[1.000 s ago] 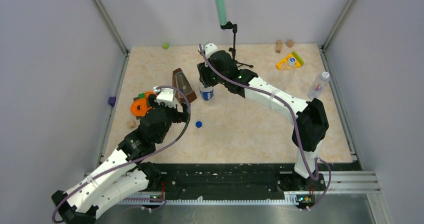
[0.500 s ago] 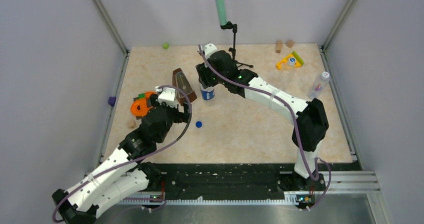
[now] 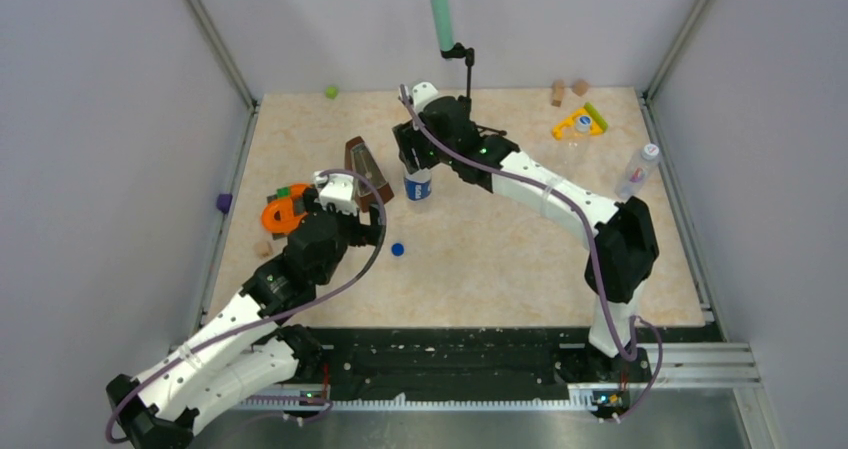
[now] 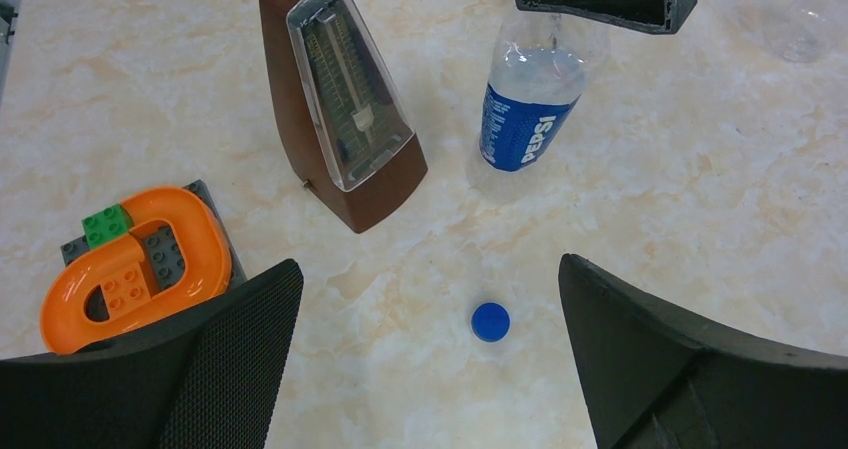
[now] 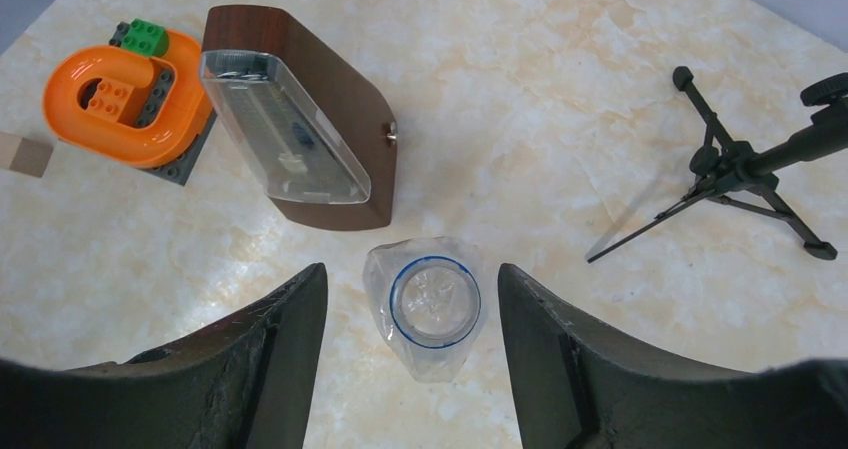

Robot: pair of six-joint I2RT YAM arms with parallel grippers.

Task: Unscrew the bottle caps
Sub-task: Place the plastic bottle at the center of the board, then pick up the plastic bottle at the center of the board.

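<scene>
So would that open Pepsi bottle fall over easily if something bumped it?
Probably: the bottle stands tall on a narrow base and seems empty, so likely light and tippy. Its thin clear wall looks crumpled, so it would probably dent when squeezed.

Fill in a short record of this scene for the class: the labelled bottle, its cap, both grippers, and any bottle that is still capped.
labelled bottle: upright, mouth uncapped, beside the metronome
blue cap: lying loose on the table, apart from the bottle
right gripper: open, above the labelled bottle, a finger on each side with gaps
left gripper: open, empty, above the blue cap
capped bottle: far right of the table, white cap on
</scene>
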